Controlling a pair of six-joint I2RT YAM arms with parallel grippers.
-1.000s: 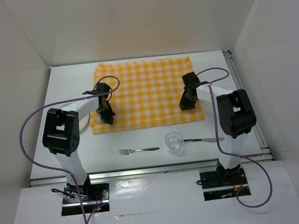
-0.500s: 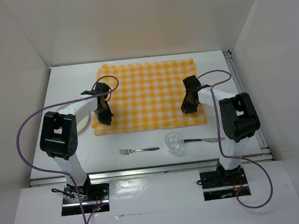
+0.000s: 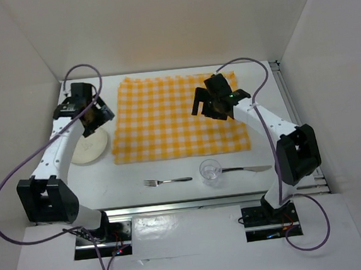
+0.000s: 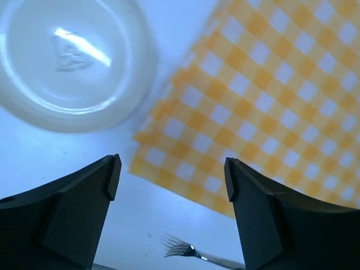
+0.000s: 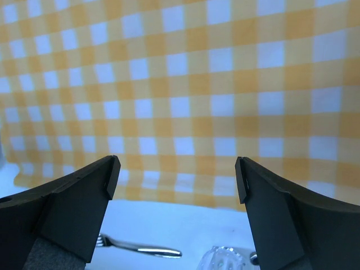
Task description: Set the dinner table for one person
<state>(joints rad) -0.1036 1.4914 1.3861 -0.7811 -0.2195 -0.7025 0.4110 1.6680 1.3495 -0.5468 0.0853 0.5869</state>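
Dinner table [image 3: 122, 175] beneath left jaws and right jaws, both pairs spread wide, empty.

The cloth [image 3: 179, 116] lies on the dinner table [image 3: 108, 179], toward its far side. The plate [image 3: 88, 148] sits just left of the cloth's near left corner. Before the cloth lie the fork [image 3: 167, 181], then the glass [image 3: 211, 171] to its right, then the knife [image 3: 247, 168] just right of the glass.

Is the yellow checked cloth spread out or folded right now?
Spread out. The cloth lies as one flat rectangle on the table, its checks running evenly, with no folds visible.
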